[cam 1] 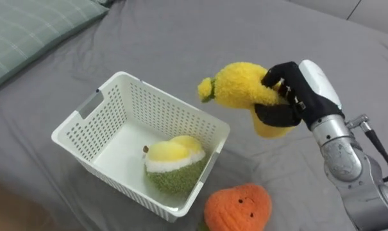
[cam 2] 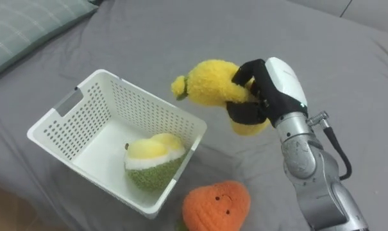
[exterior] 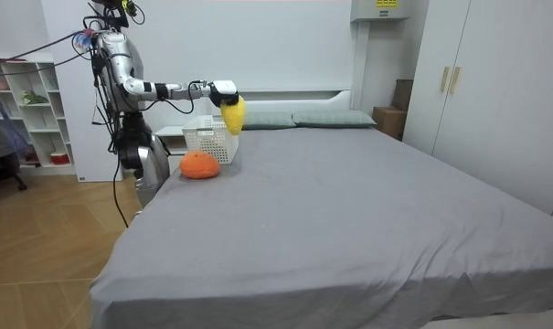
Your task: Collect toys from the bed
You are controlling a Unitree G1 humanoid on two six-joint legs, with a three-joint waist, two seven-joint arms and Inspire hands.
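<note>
At centre right of the left eye view, a yellow plush toy (cam 1: 238, 90) of fluffy, deep-piled fabric is clasped by the right hand (cam 1: 295, 96). The hand's fingers are matt black, its back is smooth, glossy white plastic, and its wrist is silvery metal. At centre left, a white basket (cam 1: 84, 122) is hard plastic with perforated walls. Inside it a green and yellow plush toy (cam 1: 174, 168) looks fuzzy and matt. At the bottom edge, an orange plush toy (cam 1: 238, 208) is equally fleecy. The grey bed sheet (cam 1: 181, 38) is smooth matt cloth. The pillow (cam 1: 27, 29) at upper left is checked woven cloth.

Right hand (cam 1: 291, 96) clenched, arm stretched forward
</note>
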